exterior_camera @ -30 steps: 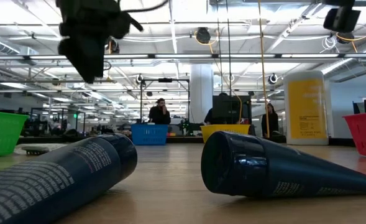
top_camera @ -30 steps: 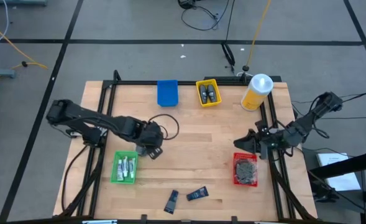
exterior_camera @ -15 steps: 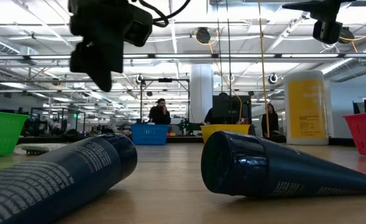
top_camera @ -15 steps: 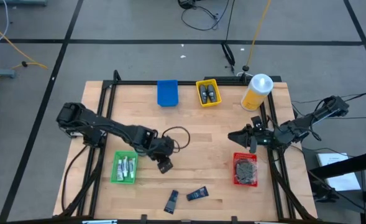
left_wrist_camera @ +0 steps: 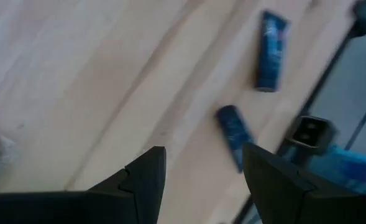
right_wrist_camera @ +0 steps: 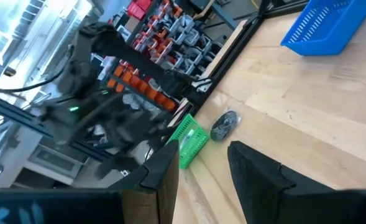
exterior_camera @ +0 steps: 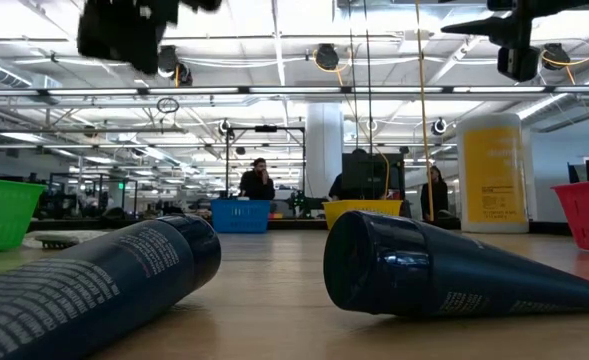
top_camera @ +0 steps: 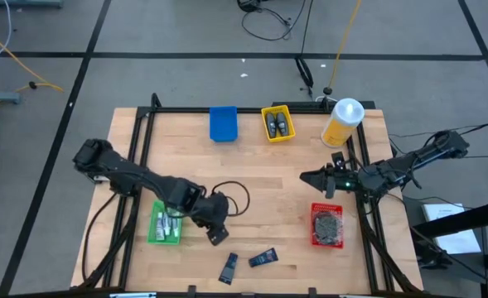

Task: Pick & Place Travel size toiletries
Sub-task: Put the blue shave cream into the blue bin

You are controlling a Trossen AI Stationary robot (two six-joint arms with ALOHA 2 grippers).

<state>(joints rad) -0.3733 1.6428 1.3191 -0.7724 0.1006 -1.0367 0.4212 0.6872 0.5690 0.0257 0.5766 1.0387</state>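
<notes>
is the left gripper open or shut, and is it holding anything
Open and empty: in its wrist view the left gripper shows a clear gap between its fingers, with only bare table and two dark blue tubes beyond.

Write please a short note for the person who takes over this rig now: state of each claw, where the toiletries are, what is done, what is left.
Left claw: open, empty, above the table's front middle, beside the green tray.
Right claw: open, empty, waiting above the table's right side.
Done: white tubes lie in the green tray, dark pieces in the yellow tray, dark discs in the red tray.
Left: two dark blue tubes lie loose on the wood near the front edge. The blue tray appears empty, so probably they go there.
</notes>
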